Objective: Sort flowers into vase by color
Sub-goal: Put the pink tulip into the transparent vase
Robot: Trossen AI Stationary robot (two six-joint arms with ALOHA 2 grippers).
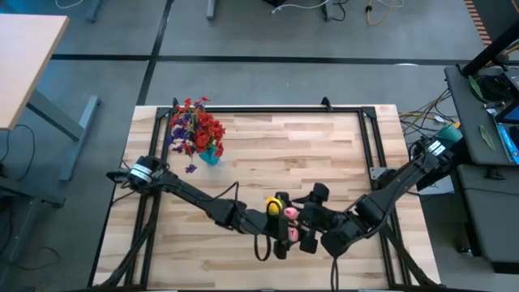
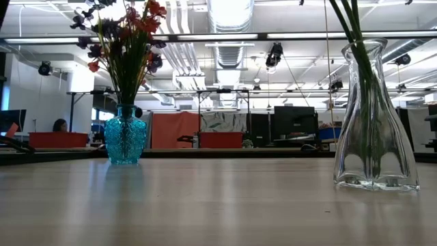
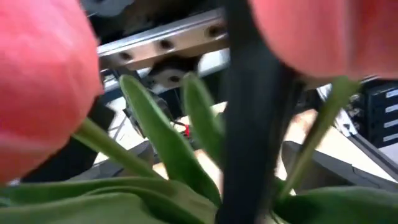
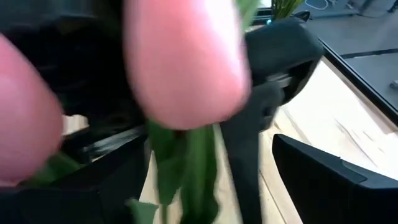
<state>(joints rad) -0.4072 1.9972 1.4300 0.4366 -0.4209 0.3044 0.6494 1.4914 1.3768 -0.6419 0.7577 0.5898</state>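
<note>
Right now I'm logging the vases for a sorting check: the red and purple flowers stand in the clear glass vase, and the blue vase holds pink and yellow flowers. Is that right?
No, the vases are swapped. The low view shows the red and purple flowers in the blue vase, while the clear glass vase holds pink and yellow flowers.

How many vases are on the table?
2. A blue vase holding red and purple flowers stands near the table's far left corner; a clear glass vase with green stems stands nearer the front, mostly hidden from above by the arms.
</note>
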